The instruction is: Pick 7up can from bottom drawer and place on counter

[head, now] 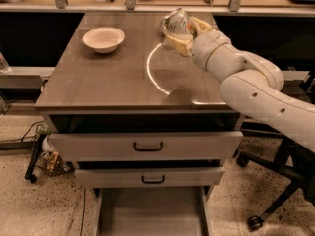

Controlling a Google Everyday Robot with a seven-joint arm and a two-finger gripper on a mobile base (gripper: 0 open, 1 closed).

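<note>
My gripper (184, 35) is over the far right part of the counter (108, 77), at the end of the white arm that reaches in from the right. Its yellowish fingers (199, 25) are shut on a small silvery thing with a greenish tint, the 7up can (178, 18), held well above the counter top. The can's base is hidden by the gripper. The bottom drawer (150, 213) is pulled out at the bottom of the view, and its flat grey floor shows nothing on it.
A clear plastic bottle (167, 29) lies mostly hidden behind the can. A white bowl (103, 38) stands at the far left of the counter. Two grey drawers (147, 145) with dark handles stand slightly open. A chair base (268, 205) is at the right.
</note>
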